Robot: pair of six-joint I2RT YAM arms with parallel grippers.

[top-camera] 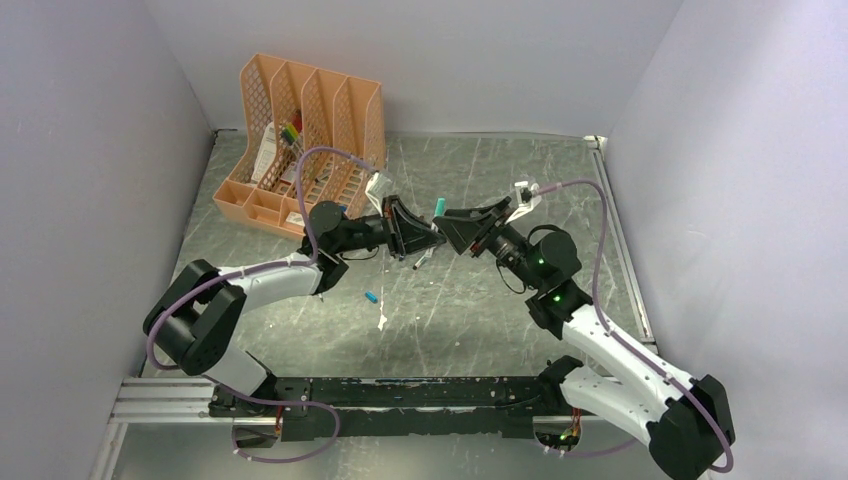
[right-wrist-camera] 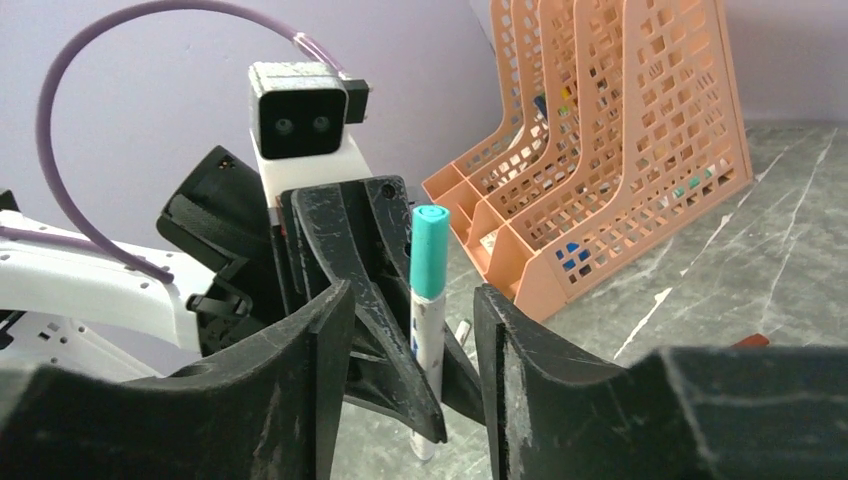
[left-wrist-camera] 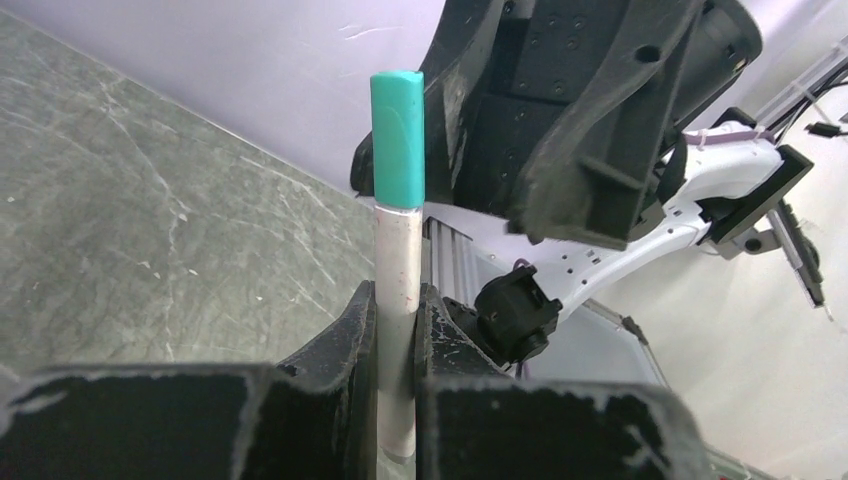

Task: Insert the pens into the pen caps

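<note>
Pen caps nearest the arm bases: one loose teal cap point(top-camera: 371, 297) flat on the grey table point(top-camera: 560, 190), well apart from both arms. Just beyond it, a loose pen point(top-camera: 422, 261) also flat on the table, below the two grippers, too small to tell more.

Above that, at mid-table, the held pen point(left-wrist-camera: 398, 270): white-grey barrel upright, clenched between the fingers of the left gripper point(left-wrist-camera: 398, 300). Teal top cap point(left-wrist-camera: 398, 140) sitting on the barrel's upper end, clear above the fingertips.

Right gripper point(right-wrist-camera: 412, 295) nose to nose with the left one, jaws released. One black finger point(right-wrist-camera: 320, 340) on either side of the barrel, a gap on both sides, touching neither barrel nor cap.

Farthest back, at the table's left rear corner by the wall, an orange mesh organiser point(top-camera: 310, 120). Papers and a bundle of coloured markers point(top-camera: 291, 133) standing in its slots.
</note>
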